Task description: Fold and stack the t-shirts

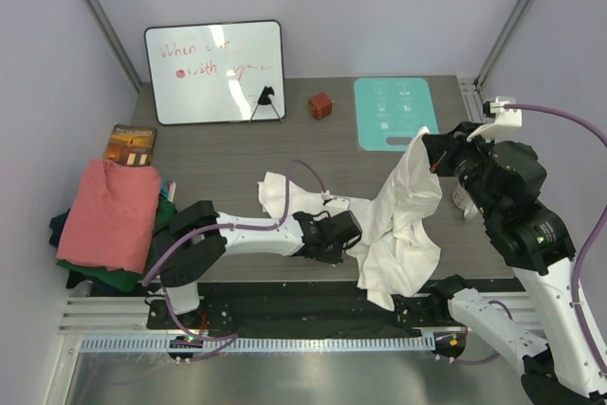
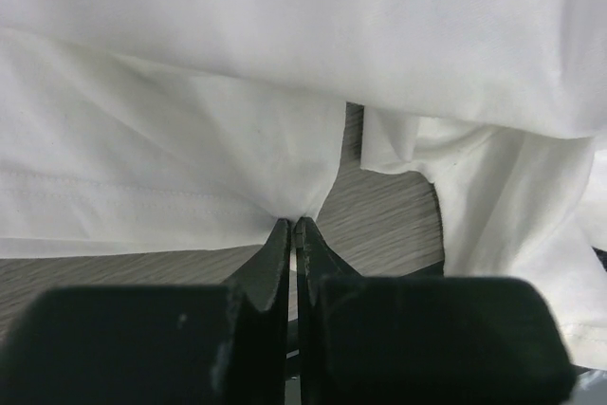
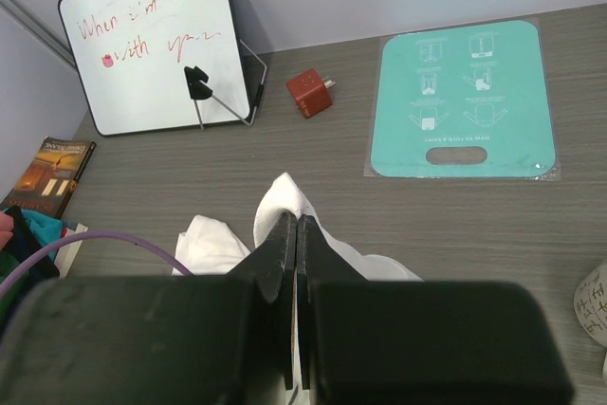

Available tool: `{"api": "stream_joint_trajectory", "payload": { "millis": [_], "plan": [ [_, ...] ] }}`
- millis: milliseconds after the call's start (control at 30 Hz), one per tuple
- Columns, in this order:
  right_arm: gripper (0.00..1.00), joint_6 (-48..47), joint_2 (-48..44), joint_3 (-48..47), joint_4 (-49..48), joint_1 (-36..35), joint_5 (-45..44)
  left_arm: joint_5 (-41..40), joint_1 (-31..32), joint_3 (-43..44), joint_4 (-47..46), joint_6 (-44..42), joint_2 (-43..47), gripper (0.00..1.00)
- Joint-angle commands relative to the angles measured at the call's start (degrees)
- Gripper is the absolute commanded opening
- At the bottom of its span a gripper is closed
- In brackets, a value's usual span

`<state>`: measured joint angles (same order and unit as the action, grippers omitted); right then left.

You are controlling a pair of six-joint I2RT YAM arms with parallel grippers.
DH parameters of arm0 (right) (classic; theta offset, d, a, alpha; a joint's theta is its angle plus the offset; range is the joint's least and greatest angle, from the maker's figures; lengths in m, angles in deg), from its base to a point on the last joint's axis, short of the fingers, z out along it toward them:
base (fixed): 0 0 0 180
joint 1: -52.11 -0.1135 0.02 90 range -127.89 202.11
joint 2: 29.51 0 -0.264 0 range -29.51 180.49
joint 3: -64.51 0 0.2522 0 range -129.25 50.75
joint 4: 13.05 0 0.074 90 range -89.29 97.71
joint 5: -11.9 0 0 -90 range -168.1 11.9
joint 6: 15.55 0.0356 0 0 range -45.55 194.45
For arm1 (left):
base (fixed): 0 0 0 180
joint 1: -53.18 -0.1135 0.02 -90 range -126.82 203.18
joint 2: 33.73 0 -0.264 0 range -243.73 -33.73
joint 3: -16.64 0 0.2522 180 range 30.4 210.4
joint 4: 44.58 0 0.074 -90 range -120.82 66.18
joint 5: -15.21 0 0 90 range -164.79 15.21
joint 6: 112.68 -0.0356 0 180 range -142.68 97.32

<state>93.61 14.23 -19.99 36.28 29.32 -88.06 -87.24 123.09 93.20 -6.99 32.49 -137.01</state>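
The large white t-shirt [image 1: 403, 225] hangs in a crumpled drape from my right gripper [image 1: 429, 149], which is shut on its top corner high above the table; that pinched corner shows in the right wrist view [image 3: 285, 198]. My left gripper [image 1: 353, 234] is low on the table and shut on a fold of the same shirt [image 2: 171, 158]. Part of the shirt trails left on the table [image 1: 280, 194]. The salmon-pink shirt [image 1: 114, 211] lies on top of the dark green [image 1: 114, 279] and navy [image 1: 59, 227] ones at the left edge.
A whiteboard [image 1: 215, 71] stands at the back. A red-brown cube [image 1: 321, 104] and a teal mat [image 1: 394, 113] lie beside it. A book [image 1: 131, 144] lies at the left. A pale cup [image 1: 462, 198] sits under my right arm.
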Motion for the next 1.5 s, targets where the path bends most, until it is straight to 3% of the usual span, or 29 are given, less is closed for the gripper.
{"api": "stream_joint_trajectory", "payload": {
  "millis": [0,200,367,667,933,1133,1333,1467],
  "plan": [
    [0.01,-0.9,-0.8,0.0,-2.4,-0.1,-1.0,-0.4,0.6,-2.8,1.5,0.8,-3.3,0.0],
    [0.01,-0.9,-0.5,-0.2,-2.4,-0.1,-1.4,-5.6,0.5,-3.2,5.2,1.1,1.5,0.0],
    [0.01,-1.0,-0.6,-0.8,-2.4,-0.1,-2.3,-15.9,-0.9,1.0,15.3,-0.5,11.7,0.0],
    [0.01,-0.1,-5.3,-1.9,-1.9,-0.1,-4.5,-26.5,-7.3,7.6,27.3,-4.5,31.9,0.0],
    [0.01,-0.5,-8.9,-13.4,-2.4,-0.2,-1.0,-40.9,-7.8,17.3,40.3,-3.6,50.4,0.0],
    [0.01,-1.1,-9.0,-20.7,0.3,-0.1,-0.9,-41.9,-7.8,24.7,51.7,1.2,52.4,0.0],
    [0.01,-0.9,-10.6,-27.3,3.1,-0.1,-0.1,-40.9,-7.8,26.5,51.8,0.5,56.3,0.0],
    [0.01,-0.1,-9.8,-33.2,4.3,-0.1,1.3,-41.0,-7.9,32.8,54.3,-0.6,57.0,0.0]
  ]
}}
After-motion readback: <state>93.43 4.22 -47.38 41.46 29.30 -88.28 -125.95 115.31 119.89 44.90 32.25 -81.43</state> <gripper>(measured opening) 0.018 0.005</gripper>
